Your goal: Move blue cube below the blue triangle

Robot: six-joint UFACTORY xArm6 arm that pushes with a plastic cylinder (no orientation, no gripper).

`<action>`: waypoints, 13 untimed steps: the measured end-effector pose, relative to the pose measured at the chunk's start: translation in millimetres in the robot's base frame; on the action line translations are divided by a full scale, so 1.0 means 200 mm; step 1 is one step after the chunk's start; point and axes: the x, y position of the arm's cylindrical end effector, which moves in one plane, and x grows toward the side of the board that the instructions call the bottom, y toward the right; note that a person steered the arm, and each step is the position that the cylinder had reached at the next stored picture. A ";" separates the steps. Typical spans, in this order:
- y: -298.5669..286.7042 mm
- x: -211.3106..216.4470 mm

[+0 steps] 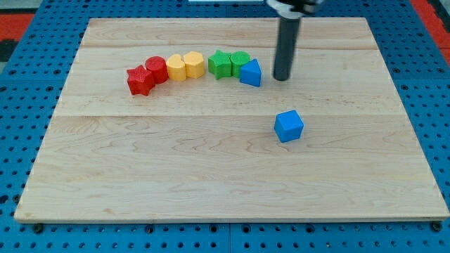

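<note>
Eight blocks lie on the wooden bench (211, 176). Seven form a row near the view's top: two red, two yellow, two green, then the blue triangle (250, 72) at the row's right end. The blue cube (289, 126) sits apart, lower and to the right of the triangle. My tip (282, 77) stands just right of the triangle, above the cube; no fingers exist on this rod. Judged step: approach. Next, the tip should reach the cube's near side and push it up the view toward the row.
</note>
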 end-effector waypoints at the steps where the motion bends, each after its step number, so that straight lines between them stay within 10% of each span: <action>1: 0.31 0.18; 3: 0.36 0.77; 6: -0.07 0.25; 8: -0.11 0.58; 13: -0.30 0.36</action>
